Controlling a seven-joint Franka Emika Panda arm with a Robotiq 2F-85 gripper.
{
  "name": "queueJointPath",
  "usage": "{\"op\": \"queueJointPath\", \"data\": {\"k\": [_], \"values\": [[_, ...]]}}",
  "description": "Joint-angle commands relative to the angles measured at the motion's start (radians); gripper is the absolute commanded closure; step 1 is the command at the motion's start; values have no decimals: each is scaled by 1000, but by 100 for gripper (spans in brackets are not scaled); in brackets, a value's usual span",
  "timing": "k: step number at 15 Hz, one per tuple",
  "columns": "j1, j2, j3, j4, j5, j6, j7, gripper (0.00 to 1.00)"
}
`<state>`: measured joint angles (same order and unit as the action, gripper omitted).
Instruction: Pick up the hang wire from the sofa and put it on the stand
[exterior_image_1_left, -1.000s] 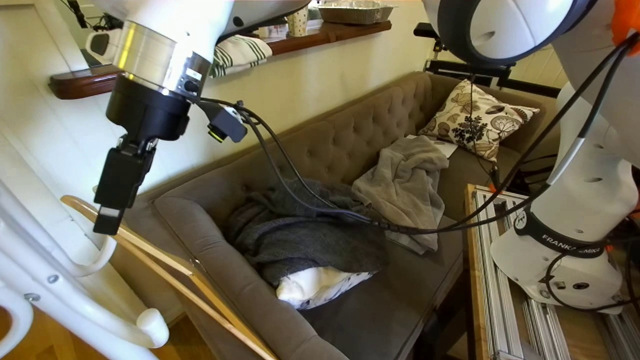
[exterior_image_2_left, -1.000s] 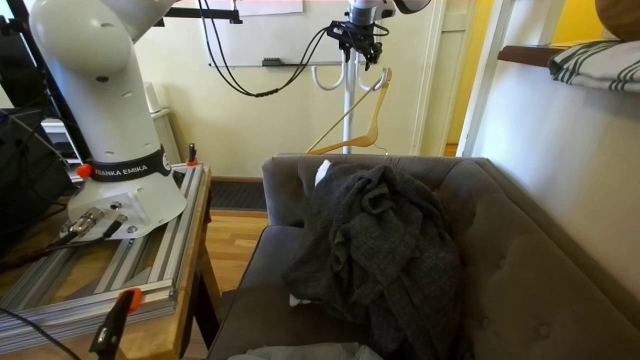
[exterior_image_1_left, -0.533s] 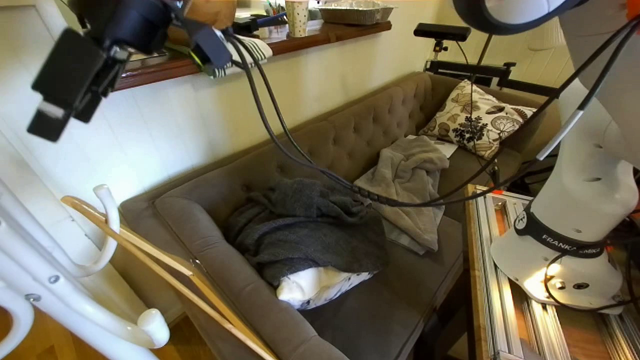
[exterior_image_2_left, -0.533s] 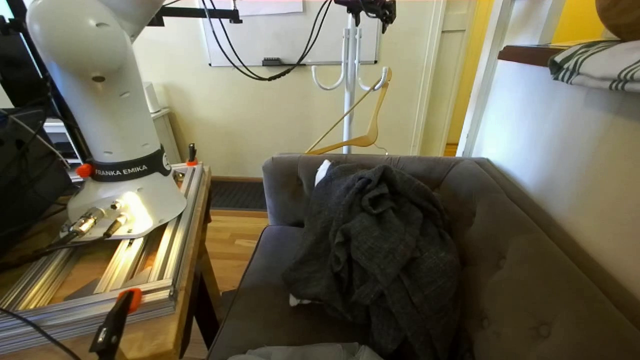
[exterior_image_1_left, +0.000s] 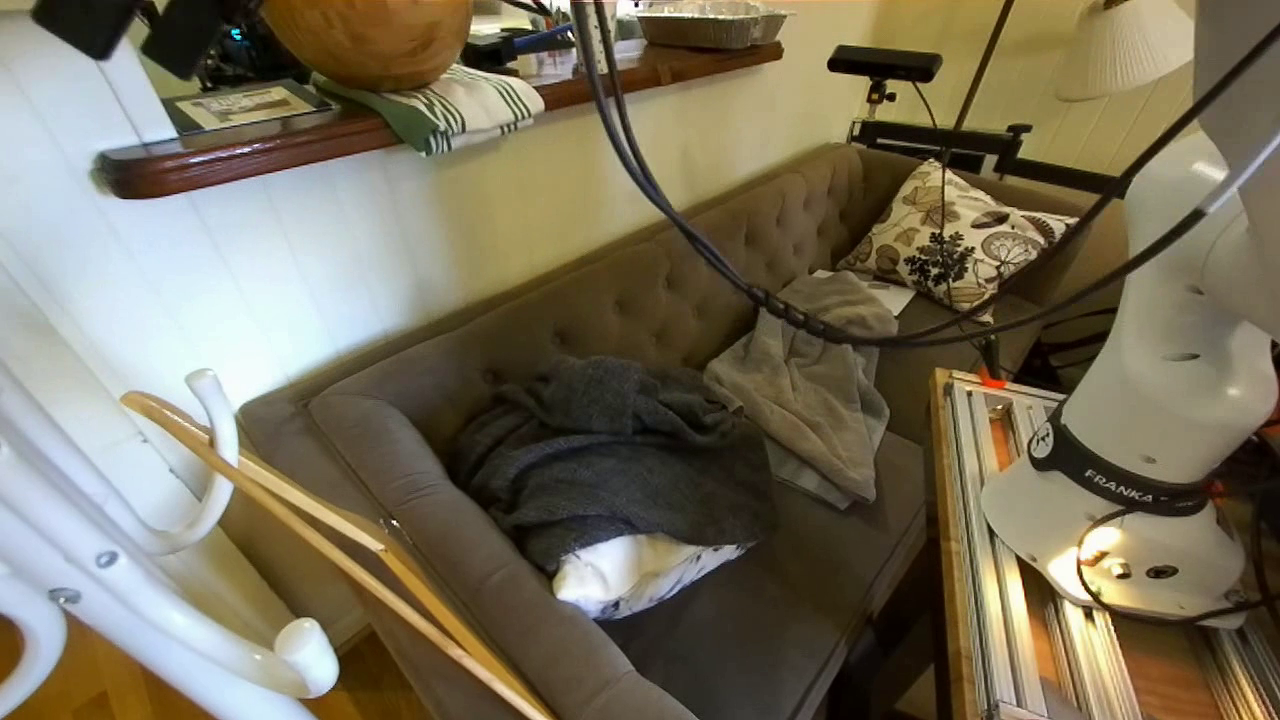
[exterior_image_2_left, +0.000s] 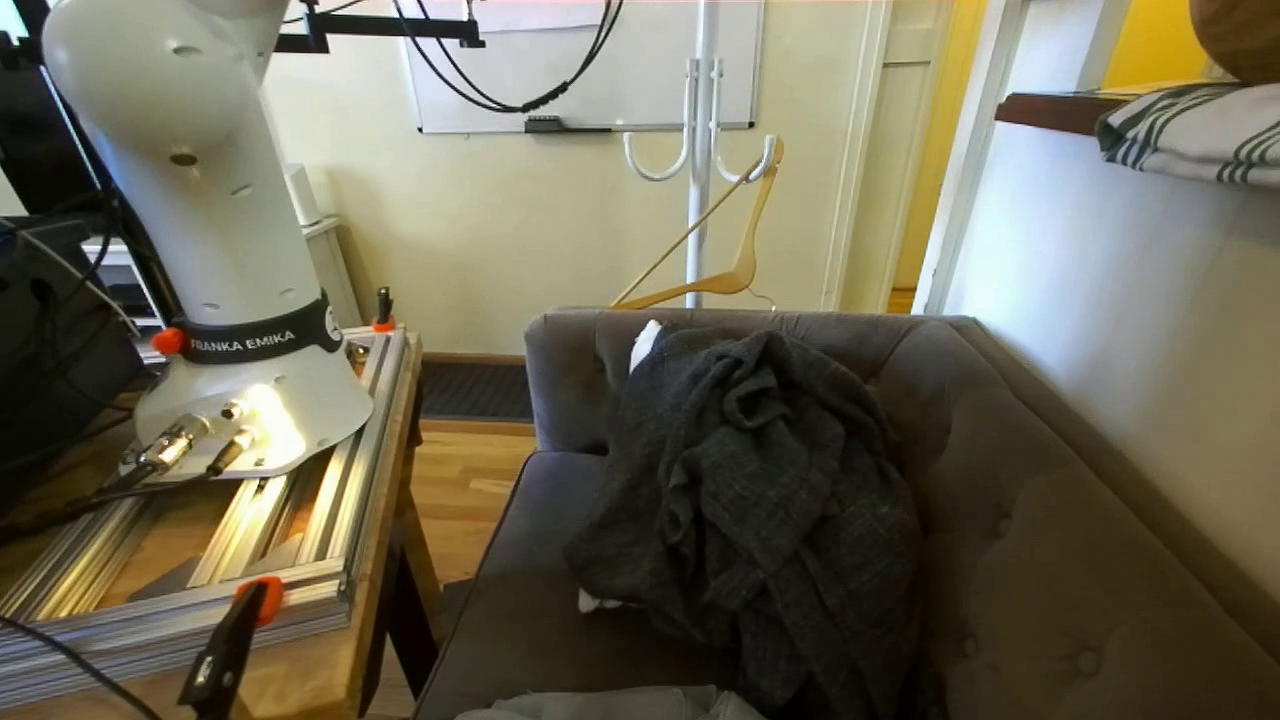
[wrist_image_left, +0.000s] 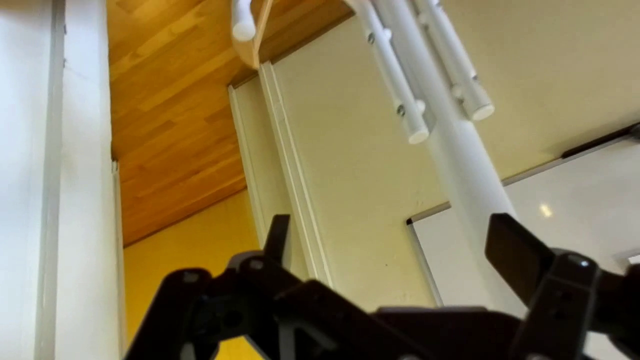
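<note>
The light-tan hang wire hangs with one corner over a curved arm of the white stand, beside the sofa's end arm. In an exterior view, the hang wire slants down from the hook of the stand to behind the sofa. In the wrist view, part of the hang wire shows at the top by a white hook, and the stand's pole runs past the right finger. My gripper is open and empty, fingers wide apart. It shows at the top left edge, above the hang wire and apart from it.
A dark blanket over a cushion and a grey blanket lie on the sofa. A brown wall shelf holds a wooden bowl and a striped towel. Black robot cables hang over the sofa.
My gripper has risen up and away from beside the hang wire, nearly leaving an exterior view. The cables rose with it. The hang wire stays on the stand's hook.
</note>
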<state>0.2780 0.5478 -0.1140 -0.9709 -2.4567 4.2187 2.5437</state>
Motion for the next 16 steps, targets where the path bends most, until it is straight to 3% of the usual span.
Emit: {"op": "queueJointPath", "data": {"k": [1, 4, 9, 12, 14, 16], "values": [[-12, -116, 66, -244, -76, 0, 69, 0], [87, -181, -126, -392, -60, 0, 74, 0], [250, -227, -531, -613, -59, 0, 20, 0], [420, -223, -775, -781, -59, 0, 8, 0], [472, -242, -798, -898, -58, 0, 6, 0], [455, -301, -697, -968, -57, 0, 28, 0]]}}
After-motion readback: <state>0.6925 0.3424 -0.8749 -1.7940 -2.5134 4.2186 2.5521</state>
